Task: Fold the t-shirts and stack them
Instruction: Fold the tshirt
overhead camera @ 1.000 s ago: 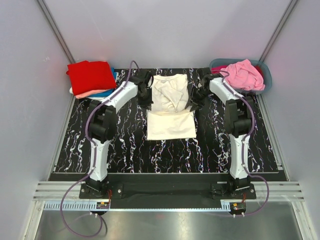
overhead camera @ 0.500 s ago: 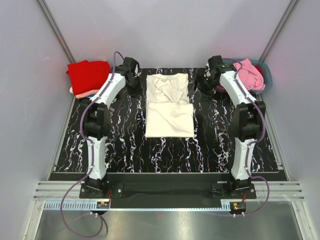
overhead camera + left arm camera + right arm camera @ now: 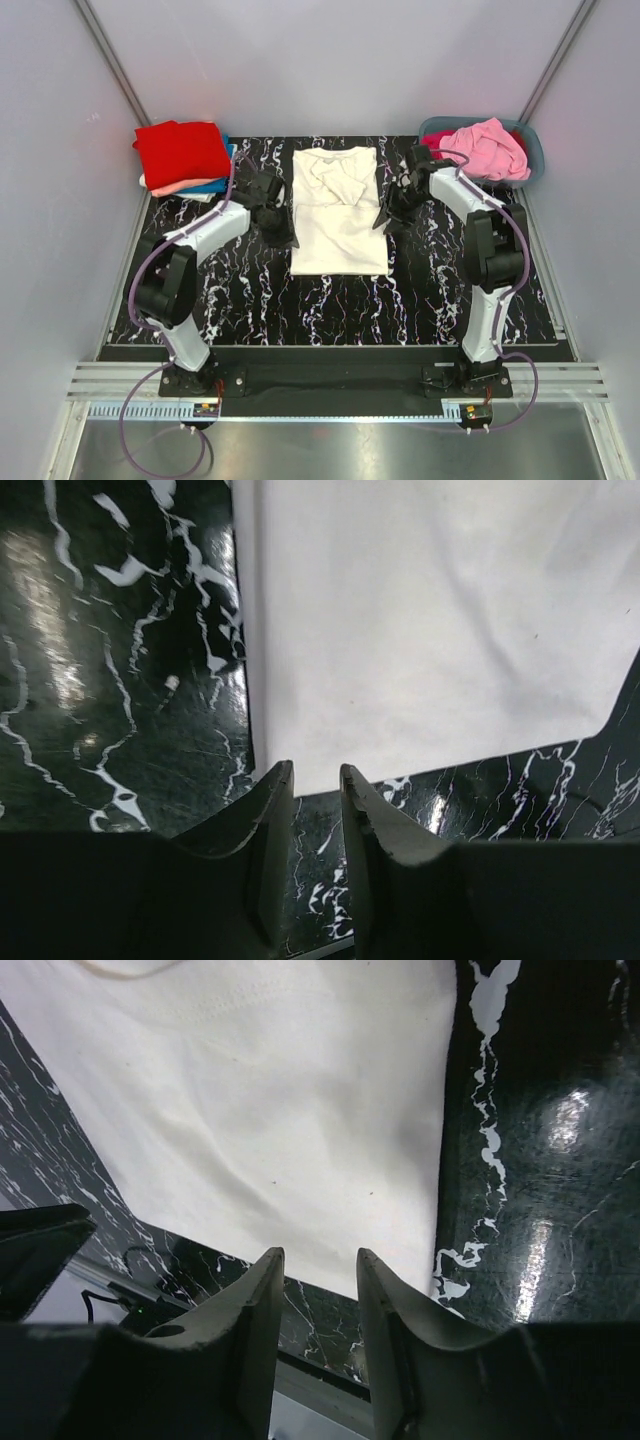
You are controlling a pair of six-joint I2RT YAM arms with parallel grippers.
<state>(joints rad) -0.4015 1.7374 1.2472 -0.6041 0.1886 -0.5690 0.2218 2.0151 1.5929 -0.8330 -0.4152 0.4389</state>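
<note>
The large cream t-shirt [image 3: 340,210] lies flat in the middle of the black marble table [image 3: 250,290], its far part creased and folded over. My left gripper [image 3: 287,238] hangs by the shirt's left edge, open and empty. My right gripper [image 3: 384,221] hangs by its right edge, open and empty. In the left wrist view the cream shirt [image 3: 430,630] fills the upper right, ahead of my gripper [image 3: 317,775]. In the right wrist view the cream shirt [image 3: 270,1110] lies ahead of my gripper [image 3: 320,1260]. A red shirt [image 3: 182,152] tops a stack with salmon and blue shirts at the back left.
A grey-blue tub [image 3: 531,150] at the back right holds a crumpled pink shirt [image 3: 488,148] and a bit of magenta cloth [image 3: 432,141]. Grey walls close in the table on three sides.
Both grippers let go of the cream shirt's near edge, which is folded up to the shirt's middle. They swung out to the back and have now come nearer, beside the shirt's middle.
</note>
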